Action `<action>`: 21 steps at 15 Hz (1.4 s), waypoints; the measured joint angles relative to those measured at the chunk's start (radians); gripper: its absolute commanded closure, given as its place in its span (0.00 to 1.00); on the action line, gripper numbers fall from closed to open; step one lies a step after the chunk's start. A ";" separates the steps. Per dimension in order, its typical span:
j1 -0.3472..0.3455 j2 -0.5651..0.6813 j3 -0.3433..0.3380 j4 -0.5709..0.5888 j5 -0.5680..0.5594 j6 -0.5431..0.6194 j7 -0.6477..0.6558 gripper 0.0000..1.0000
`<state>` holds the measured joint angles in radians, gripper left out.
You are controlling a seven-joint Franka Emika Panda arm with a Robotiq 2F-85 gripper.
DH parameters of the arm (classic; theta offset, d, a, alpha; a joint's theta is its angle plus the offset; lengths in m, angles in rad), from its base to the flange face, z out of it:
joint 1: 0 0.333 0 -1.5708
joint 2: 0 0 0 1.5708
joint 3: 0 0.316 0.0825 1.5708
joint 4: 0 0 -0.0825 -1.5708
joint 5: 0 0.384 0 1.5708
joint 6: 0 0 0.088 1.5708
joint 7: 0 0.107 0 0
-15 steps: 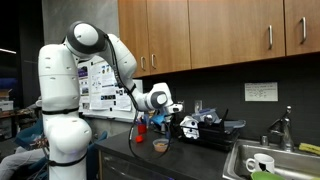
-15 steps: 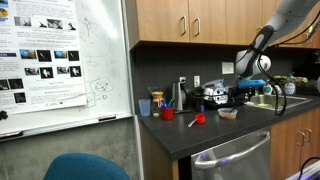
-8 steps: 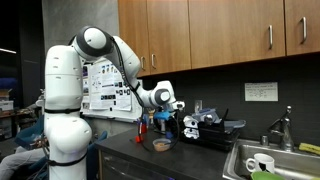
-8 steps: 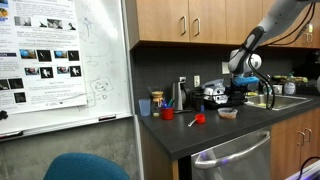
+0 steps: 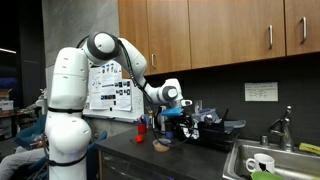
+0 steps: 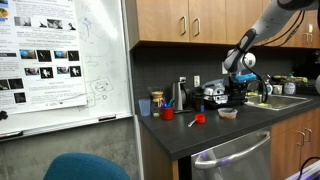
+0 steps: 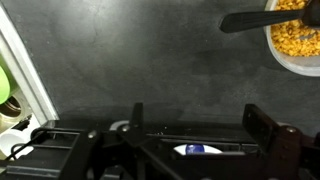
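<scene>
The fingers (image 7: 265,125) stand wide apart at the bottom of the wrist view, and nothing lies between them. The gripper (image 7: 198,122) hangs over the dark surface (image 7: 130,60) and touches nothing. Just under it sits a black frame with a small blue and white item (image 7: 192,149); I cannot tell what that item is.

Further out, in the top right corner of the wrist view, is the bowl (image 7: 295,40). It is filled with yellow-orange pieces, and a black utensil (image 7: 250,20) lies across its rim. The bowl rests on the surface, well clear of the fingers and not lined up between them.

In both exterior views the gripper (image 5: 182,120) is raised above the surface, beside and higher than the bowl (image 5: 161,145). In an exterior view it hovers over a cluster of dark things at the back, with the bowl (image 6: 228,113) in front of them.

As I judge it, no grasp is made yet. The bowl and the utensil are untouched, so everything that involves handling them is left to do.

Beyond that, a red cup (image 5: 141,127) stands near the bowl, and a sink (image 5: 245,150) holding a white mug (image 5: 258,163) lies at the far end. Wooden cabinets (image 5: 220,35) hang above, and a whiteboard (image 6: 60,60) covers the wall.
</scene>
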<state>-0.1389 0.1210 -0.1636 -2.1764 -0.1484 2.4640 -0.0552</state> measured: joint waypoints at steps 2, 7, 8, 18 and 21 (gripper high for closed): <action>-0.018 -0.003 -0.003 0.010 0.014 -0.030 -0.094 0.00; -0.074 -0.042 -0.026 -0.003 0.030 -0.123 -0.331 0.00; -0.083 -0.057 -0.033 -0.014 0.030 -0.141 -0.380 0.00; -0.103 -0.139 -0.070 -0.091 0.024 -0.206 -0.586 0.00; -0.103 -0.138 -0.070 -0.090 0.024 -0.206 -0.586 0.00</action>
<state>-0.2418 -0.0171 -0.2340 -2.2668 -0.1244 2.2579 -0.6408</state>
